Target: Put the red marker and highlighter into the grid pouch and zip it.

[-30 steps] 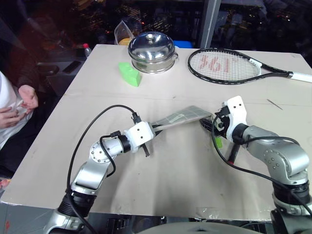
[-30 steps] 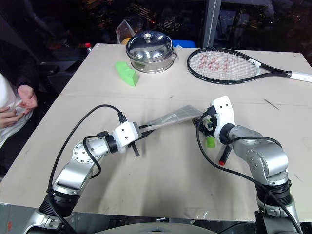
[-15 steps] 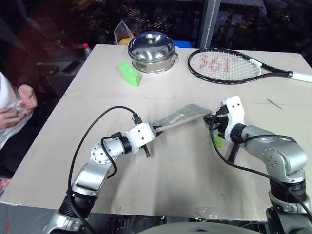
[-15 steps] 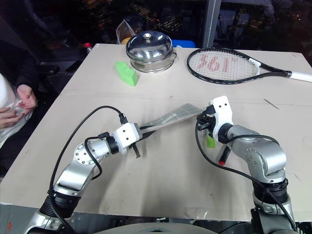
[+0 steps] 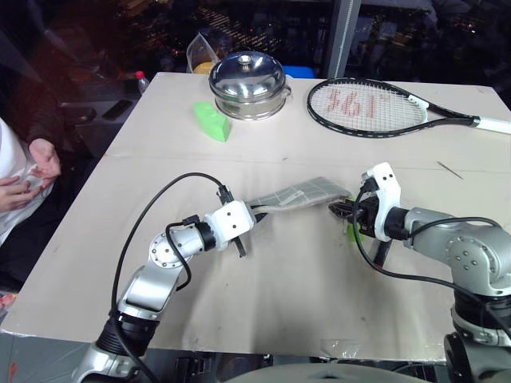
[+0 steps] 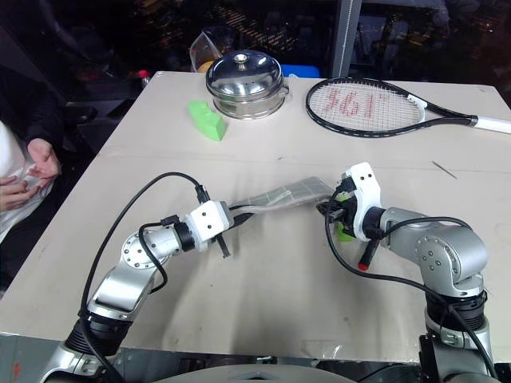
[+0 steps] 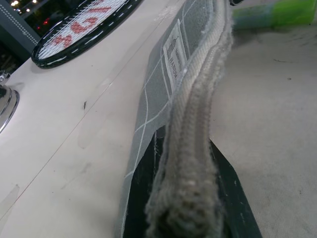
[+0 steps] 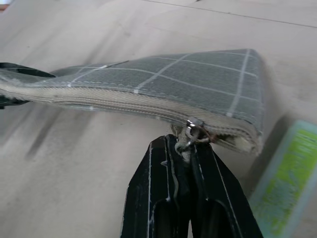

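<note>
The grid pouch (image 5: 299, 194) is held off the table between my two grippers, grey with white lines and a small white label (image 7: 173, 47). My left gripper (image 5: 257, 210) is shut on the pouch's left end, along the zipper edge. My right gripper (image 8: 181, 146) is shut on the metal zipper pull (image 8: 190, 131) at the pouch's right end. The lime-green highlighter (image 5: 352, 231) lies on the table just below that end, beside the right gripper. The red marker (image 6: 368, 254), black with a red cap, lies on the table partly under my right forearm.
A tennis racket (image 5: 375, 108) lies at the back right. At the back stands a steel pot with a lid (image 5: 247, 84), with a green wedge block (image 5: 211, 121) in front of it. A person's hands (image 5: 32, 171) rest at the table's left side.
My right gripper has shut on the zipper pull and its wrist has rolled and tipped down. The left gripper and the pouch's left end have kept still.
</note>
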{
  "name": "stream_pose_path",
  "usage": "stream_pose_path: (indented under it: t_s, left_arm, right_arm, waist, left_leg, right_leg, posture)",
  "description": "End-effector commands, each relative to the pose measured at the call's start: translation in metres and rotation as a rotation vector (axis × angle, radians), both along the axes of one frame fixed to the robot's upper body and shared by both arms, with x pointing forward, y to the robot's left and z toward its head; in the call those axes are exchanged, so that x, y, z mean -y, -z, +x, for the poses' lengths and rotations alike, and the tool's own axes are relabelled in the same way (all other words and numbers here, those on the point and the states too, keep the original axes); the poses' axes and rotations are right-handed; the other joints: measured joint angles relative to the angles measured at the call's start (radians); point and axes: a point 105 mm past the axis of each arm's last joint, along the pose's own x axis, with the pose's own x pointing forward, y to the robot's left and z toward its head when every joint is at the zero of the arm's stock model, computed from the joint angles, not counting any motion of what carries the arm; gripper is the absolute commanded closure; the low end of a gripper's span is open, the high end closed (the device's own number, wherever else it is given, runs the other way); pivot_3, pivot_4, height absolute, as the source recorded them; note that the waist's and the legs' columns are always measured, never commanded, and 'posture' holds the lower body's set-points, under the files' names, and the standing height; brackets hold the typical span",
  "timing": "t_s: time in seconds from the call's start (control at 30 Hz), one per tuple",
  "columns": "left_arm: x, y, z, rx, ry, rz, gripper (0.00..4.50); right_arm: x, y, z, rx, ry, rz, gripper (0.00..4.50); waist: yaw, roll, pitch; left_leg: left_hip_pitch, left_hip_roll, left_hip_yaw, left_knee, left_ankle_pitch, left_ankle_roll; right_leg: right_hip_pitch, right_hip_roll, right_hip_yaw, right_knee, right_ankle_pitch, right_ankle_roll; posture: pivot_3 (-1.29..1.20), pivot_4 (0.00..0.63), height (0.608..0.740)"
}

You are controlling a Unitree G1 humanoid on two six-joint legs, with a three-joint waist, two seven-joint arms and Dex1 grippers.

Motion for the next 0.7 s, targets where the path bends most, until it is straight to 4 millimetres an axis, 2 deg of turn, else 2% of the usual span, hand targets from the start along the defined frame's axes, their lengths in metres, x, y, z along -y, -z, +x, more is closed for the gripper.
stream_pose_path:
  t_s: [0.03,0.23,0.5,0.7]
  left_arm:
    - [0.003,-0.01,0.0,0.045,0.008,0.0,4.5]
    - [0.003,-0.012,0.001,0.04,-0.018,-0.02,4.5]
    - [0.006,-0.022,0.0,-0.019,-0.072,-0.172,4.5]
    - [0.009,-0.022,-0.002,-0.064,-0.08,-0.206,4.5]
  right_arm:
    - [-0.013,-0.016,-0.007,0.037,-0.08,0.051,4.47]
    - [-0.02,-0.014,-0.015,0.015,-0.143,0.049,4.47]
    - [0.005,-0.003,0.001,0.032,-0.024,-0.061,4.47]
    - [0.007,-0.003,0.005,0.049,-0.012,-0.075,4.47]
  waist:
    - [0.0,0.0,0.0]
    - [0.0,0.001,0.001]
    - [0.0,0.001,0.004]
    - [0.0,0.001,0.005]
  left_leg:
    - [0.0,0.0,0.0,0.0,0.0,0.0]
    - [0.0,0.0,0.0,0.0,0.0,0.0]
    - [-0.001,0.0,0.0,0.0,0.0,0.0]
    - [-0.001,0.0,0.0,0.0,0.0,0.0]
  right_leg:
    - [0.0,0.0,0.0,0.0,0.0,0.0]
    - [0.0,-0.001,0.0,0.0,0.0,0.0]
    - [-0.001,-0.001,0.0,-0.001,0.0,0.0]
    - [-0.001,0.001,0.0,0.0,0.0,0.0]
  posture:
    - [0.0,0.15,0.74]
    - [0.0,0.15,0.74]
    - [0.0,0.15,0.74]
    - [0.0,0.15,0.74]
